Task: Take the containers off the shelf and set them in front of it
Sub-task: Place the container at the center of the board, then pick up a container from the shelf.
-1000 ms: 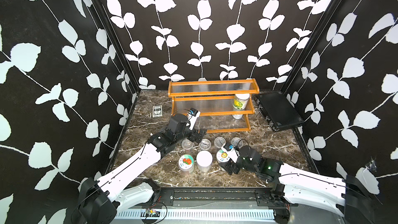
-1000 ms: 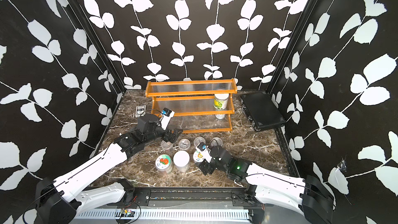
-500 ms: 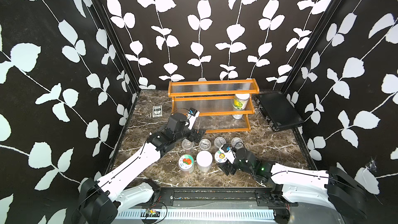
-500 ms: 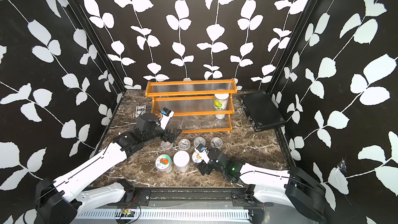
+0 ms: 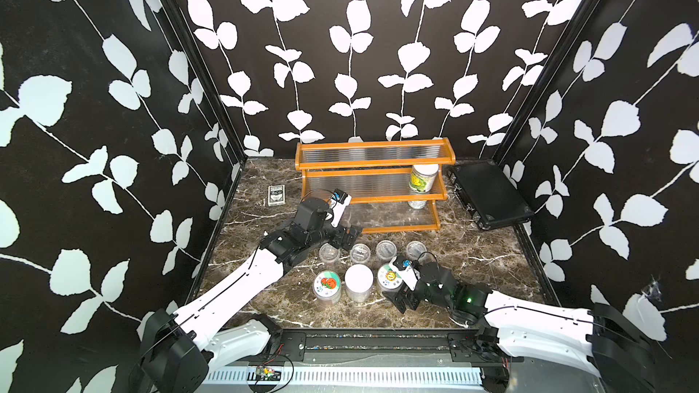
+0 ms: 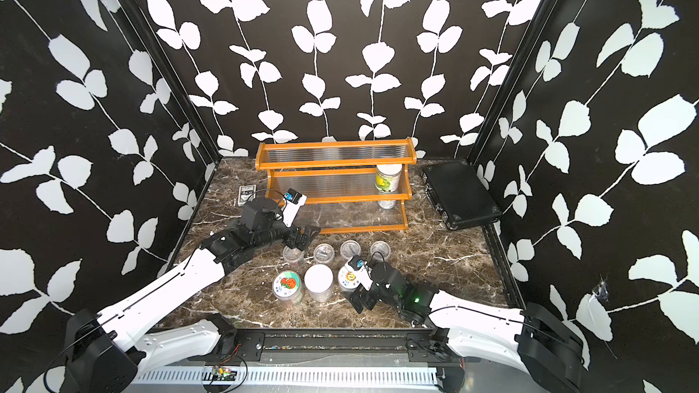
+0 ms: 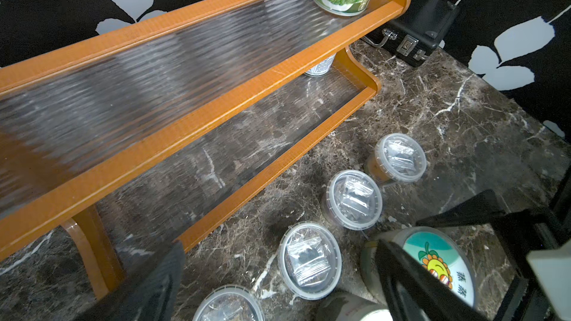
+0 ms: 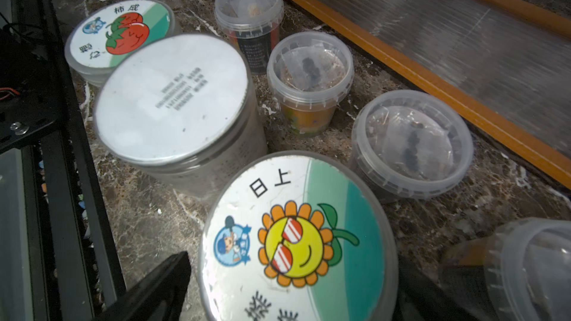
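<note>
- Right end effector (image 5: pixel 403 294) gapes wide around the sunflower-lidded clear jar (image 5: pixel 390 277) on the marble worktop (image 5: pixel 472 258); placing looks done.
- Left end effector (image 5: pixel 346 238): wide, empty.
- Next: green-labelled jar (image 5: pixel 423 179) and tin can (image 5: pixel 418 204) at the orange wooden shelf's (image 5: pixel 374 162) three-o'clock end.

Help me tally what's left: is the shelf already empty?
No, a jar stands on the middle tier of the shelf, with a can below it.

place: robot test booth | walls (image 5: pixel 359 51): leaf-print backdrop panels, black frame (image 5: pixel 196 69) | tabletop (image 5: pixel 491 258): marble-look | arms (image 5: pixel 242 285): two, mounted at front rail (image 5: pixel 378 338)
</note>
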Action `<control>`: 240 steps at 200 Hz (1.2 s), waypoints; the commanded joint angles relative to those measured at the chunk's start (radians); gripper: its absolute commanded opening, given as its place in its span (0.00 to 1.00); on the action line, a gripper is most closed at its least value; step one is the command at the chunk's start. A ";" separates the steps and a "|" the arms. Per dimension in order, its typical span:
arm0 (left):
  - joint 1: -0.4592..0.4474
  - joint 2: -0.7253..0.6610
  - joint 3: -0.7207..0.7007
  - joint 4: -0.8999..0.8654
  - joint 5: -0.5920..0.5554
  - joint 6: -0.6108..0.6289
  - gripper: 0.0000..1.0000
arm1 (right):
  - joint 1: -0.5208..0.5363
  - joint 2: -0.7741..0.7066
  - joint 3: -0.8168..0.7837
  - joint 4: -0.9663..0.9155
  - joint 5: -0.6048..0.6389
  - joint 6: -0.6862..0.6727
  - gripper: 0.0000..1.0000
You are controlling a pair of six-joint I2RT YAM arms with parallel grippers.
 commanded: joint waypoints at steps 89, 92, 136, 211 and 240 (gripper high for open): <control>0.008 -0.003 0.043 -0.006 -0.004 0.002 0.99 | -0.237 -0.092 0.316 -0.253 0.024 -0.012 1.00; 0.008 -0.003 0.043 -0.005 -0.005 0.002 0.99 | -0.255 -0.083 0.333 -0.258 0.025 -0.011 1.00; 0.010 -0.002 0.051 -0.003 -0.003 -0.014 0.99 | -0.426 0.050 0.504 -0.153 0.208 0.035 1.00; 0.010 -0.005 0.055 0.004 -0.005 -0.025 0.99 | -0.646 0.306 0.679 0.027 0.191 -0.002 1.00; 0.010 -0.003 0.056 0.004 -0.008 -0.026 0.99 | -0.671 0.384 0.730 0.068 0.127 -0.007 1.00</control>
